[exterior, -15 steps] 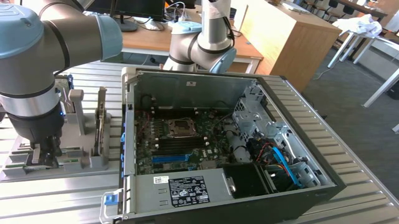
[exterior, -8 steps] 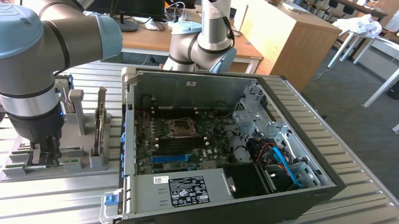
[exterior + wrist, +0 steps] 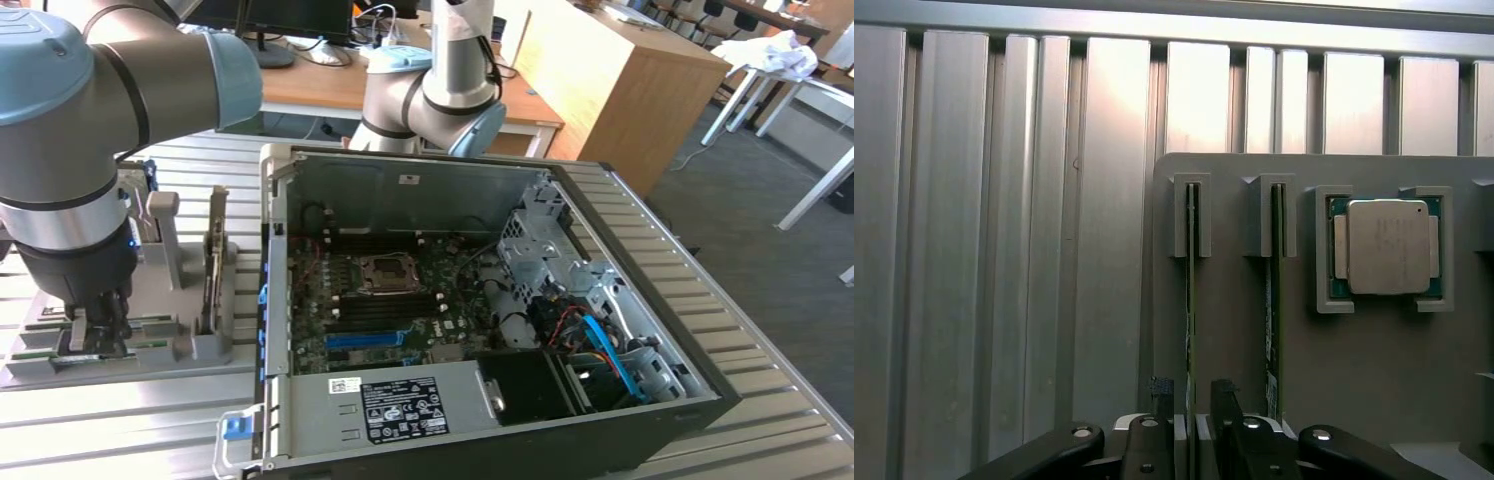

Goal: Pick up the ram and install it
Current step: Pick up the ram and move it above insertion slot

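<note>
The ram point(image 3: 1191, 290) is a thin green stick standing on edge in a slot of the grey holder point(image 3: 1234, 340). A second stick like it point(image 3: 1274, 300) stands in the neighbouring slot. My gripper point(image 3: 1194, 405) is lowered over the first stick, one finger on each side, partly closed around it. In the exterior view my gripper point(image 3: 103, 335) reaches down into the holder point(image 3: 180, 350) at that view's left, beside the open computer case point(image 3: 400, 190). The motherboard's dark memory slots point(image 3: 387, 303) lie inside the case.
A square silver processor chip point(image 3: 1384, 245) sits in its own pocket of the holder, beyond the second stick. The holder's upright posts point(image 3: 163, 225) rise close to my arm. A second robot arm point(image 3: 447, 95) stands behind the case. The table point(image 3: 1004, 250) is ribbed metal.
</note>
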`<action>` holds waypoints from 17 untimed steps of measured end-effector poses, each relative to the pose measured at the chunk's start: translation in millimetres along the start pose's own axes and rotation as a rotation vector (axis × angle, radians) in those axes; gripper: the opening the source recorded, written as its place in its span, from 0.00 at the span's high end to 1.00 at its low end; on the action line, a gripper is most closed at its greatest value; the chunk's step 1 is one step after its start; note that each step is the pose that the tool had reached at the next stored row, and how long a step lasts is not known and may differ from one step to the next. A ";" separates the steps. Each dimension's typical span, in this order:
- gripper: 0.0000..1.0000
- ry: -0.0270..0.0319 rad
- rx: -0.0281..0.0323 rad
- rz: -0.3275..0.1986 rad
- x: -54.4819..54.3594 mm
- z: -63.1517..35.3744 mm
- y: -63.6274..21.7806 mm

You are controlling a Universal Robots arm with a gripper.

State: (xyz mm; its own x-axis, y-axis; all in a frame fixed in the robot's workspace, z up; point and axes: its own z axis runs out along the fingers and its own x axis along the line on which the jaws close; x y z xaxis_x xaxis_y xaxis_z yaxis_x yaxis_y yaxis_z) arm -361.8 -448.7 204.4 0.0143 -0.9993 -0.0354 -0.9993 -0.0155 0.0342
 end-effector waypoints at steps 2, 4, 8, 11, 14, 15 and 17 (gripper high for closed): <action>0.71 0.0000 0.0001 0.000 0.0 0.4 0.0; 0.71 0.0000 0.0000 0.000 0.0 0.4 0.0; 0.71 0.0000 0.0000 0.000 0.0 0.4 0.0; 0.71 0.0000 0.0000 0.000 0.0 0.4 0.0; 0.71 0.0001 0.0000 0.000 -0.1 0.5 0.0; 0.71 0.0000 0.0001 0.000 -0.1 0.9 -0.1; 0.71 0.0001 0.0000 0.000 -0.1 1.1 -0.1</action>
State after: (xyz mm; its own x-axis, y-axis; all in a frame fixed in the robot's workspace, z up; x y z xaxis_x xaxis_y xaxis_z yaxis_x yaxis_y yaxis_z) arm -361.8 -448.6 203.4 0.0143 -0.9993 -0.0353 -0.9993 -0.0155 0.0342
